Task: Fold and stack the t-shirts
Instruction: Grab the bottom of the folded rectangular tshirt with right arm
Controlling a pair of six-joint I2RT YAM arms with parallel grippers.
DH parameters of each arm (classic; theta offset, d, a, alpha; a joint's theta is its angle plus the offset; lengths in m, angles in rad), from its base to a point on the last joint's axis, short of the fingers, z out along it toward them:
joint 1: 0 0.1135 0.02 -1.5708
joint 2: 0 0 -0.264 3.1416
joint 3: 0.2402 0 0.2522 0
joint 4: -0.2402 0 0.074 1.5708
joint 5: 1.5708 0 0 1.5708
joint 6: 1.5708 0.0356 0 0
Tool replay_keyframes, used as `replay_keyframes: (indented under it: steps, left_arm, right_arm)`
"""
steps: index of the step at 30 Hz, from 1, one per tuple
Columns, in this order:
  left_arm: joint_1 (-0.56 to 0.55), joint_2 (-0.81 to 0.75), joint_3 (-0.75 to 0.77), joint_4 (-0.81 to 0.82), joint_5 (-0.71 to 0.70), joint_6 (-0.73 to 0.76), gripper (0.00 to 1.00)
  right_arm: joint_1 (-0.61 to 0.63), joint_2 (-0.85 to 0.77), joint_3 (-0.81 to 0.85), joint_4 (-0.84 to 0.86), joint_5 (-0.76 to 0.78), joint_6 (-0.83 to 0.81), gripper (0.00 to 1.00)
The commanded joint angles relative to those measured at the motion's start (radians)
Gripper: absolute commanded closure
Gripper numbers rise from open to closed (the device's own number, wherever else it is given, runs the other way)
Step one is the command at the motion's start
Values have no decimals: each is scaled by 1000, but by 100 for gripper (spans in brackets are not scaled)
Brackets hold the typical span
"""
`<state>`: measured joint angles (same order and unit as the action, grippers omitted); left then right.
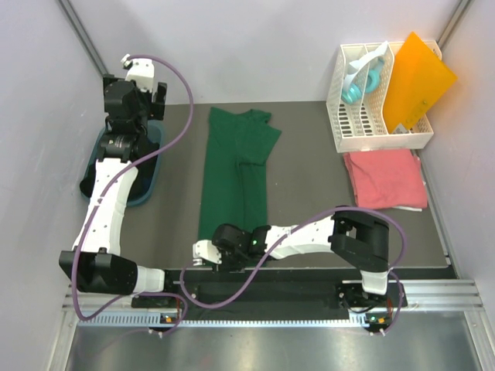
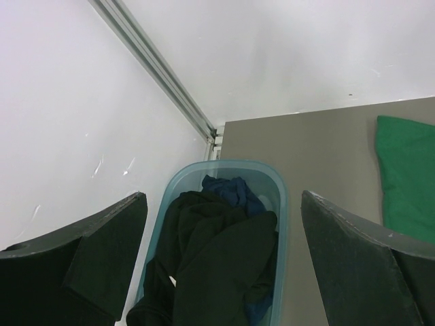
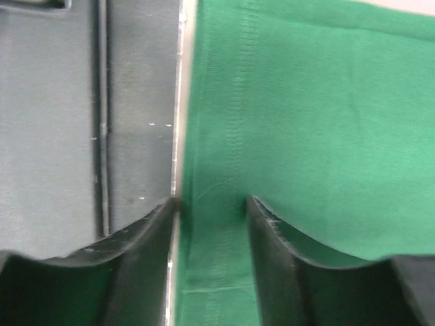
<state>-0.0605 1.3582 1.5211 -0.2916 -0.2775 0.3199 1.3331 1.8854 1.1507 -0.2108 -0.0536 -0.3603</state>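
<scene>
The right gripper [image 3: 212, 217] is closing on the near hem of the dark green t-shirt [image 1: 234, 174], narrow on the cloth. Left of that shirt, the left gripper [image 2: 221, 261] hangs spread wide above a blue tub [image 2: 279, 204] of dark t-shirts [image 2: 217, 265]. Right of it lies a folded coral pink t-shirt [image 1: 385, 178].

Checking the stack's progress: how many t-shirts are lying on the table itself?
2: the green t-shirt spread mid-table, and the folded coral pink t-shirt below the white rack. Dark garments in the blue bin may hide more.
</scene>
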Motion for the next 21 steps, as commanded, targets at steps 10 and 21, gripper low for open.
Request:
replay_keyframes:
  steps: [10, 21]
  left_arm:
    - [-2, -1, 40, 68, -28, 41, 1]
    - [-2, 5, 40, 101, -25, 59, 1]
  right_arm:
    - [0, 21, -23, 17, 14, -9, 77]
    - [2, 3, -23, -21, -31, -11, 100]
